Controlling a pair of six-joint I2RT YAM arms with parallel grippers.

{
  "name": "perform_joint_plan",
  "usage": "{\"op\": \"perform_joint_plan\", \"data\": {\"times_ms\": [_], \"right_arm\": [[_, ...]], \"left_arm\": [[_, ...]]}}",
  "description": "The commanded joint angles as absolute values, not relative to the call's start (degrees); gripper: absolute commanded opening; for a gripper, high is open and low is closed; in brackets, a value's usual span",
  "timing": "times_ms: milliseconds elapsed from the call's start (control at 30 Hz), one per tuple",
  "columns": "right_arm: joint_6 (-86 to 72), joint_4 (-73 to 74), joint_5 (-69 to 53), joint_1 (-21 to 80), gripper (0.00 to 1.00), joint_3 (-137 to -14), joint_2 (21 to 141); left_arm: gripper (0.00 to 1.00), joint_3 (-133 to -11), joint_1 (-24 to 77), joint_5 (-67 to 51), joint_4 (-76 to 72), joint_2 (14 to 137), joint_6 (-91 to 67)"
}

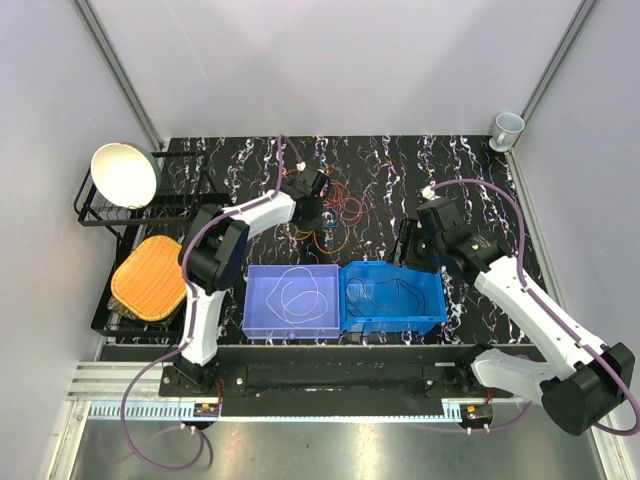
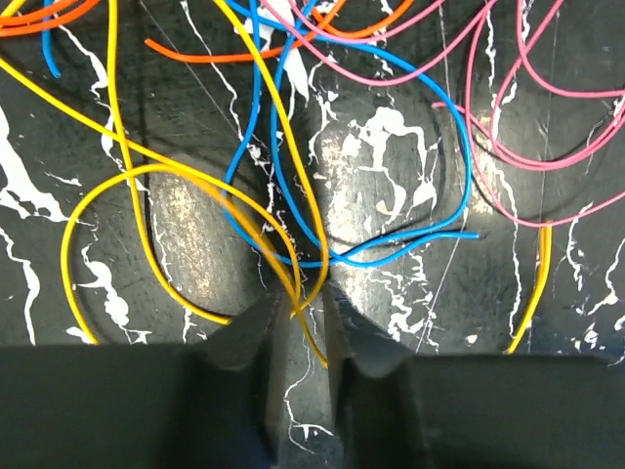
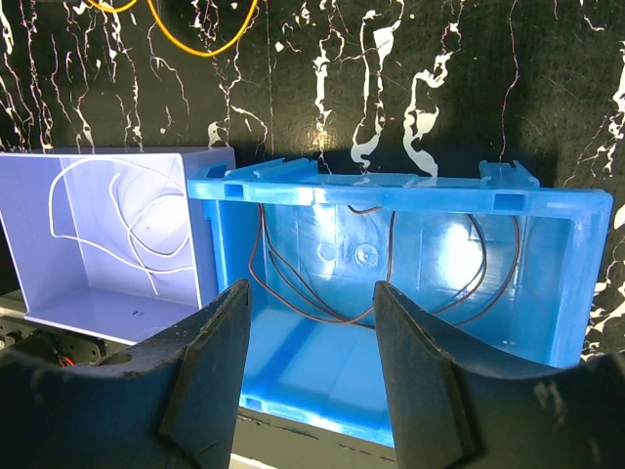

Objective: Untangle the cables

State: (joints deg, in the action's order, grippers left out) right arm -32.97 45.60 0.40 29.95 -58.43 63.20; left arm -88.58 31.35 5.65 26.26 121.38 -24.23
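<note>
Near the cables (image 1: 338, 212), blue bin (image 1: 400, 322)

The near middle, at 6 o'clock, is blocked by a lavender bin (image 1: 290, 332) and a blue bin (image 1: 400, 326), set touching. Just beyond, at 12 o'clock, the cable tangle (image 1: 342, 208) is spread. Bare tabletop (image 1: 400, 165) is left open toward the mug (image 1: 507, 128) at 2 o'clock. The 9 o'clock side is closed by a dish rack (image 1: 100, 222).

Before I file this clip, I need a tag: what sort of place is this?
Probably a lab robot cell: grey wall panels enclose a black marbled table holding blue bins and loose cables.
</note>
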Motion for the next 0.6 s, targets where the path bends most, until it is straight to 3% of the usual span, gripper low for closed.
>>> {"op": "perform_joint_plan", "data": {"times_ms": [0, 33, 233, 367, 533, 567], "right_arm": [[-31.7, 43.7, 0.2, 30.2, 0.59, -58.3, 63.2], [-31.8, 43.7, 0.2, 30.2, 0.59, -58.2, 63.2], [-32.2, 43.6, -1.4, 30.1, 0.59, -58.5, 62.6], [-32.4, 43.2, -1.9, 30.2, 0.59, -59.1, 61.9], [-32.9, 41.8, -3.6, 30.2, 0.59, -60.0, 59.8], [-33.0, 41.8, -3.8, 30.2, 0.59, -60.0, 59.4]], "left_arm": [[0.05, -90.9, 31.2, 6.0, 24.9, 123.0, -23.2], [0.00, -91.1, 31.2, 6.1, 25.0, 123.0, -23.1], [0.00, -92.9, 31.3, 5.7, 29.3, 117.4, -21.9], [0.00, -100.6, 31.3, 4.4, 35.9, 109.4, -20.3], [0.00, -107.6, 31.4, -3.4, 39.1, 102.0, -17.1], [0.11, -107.7, 31.4, -4.1, 39.8, 100.3, -16.9]]}}
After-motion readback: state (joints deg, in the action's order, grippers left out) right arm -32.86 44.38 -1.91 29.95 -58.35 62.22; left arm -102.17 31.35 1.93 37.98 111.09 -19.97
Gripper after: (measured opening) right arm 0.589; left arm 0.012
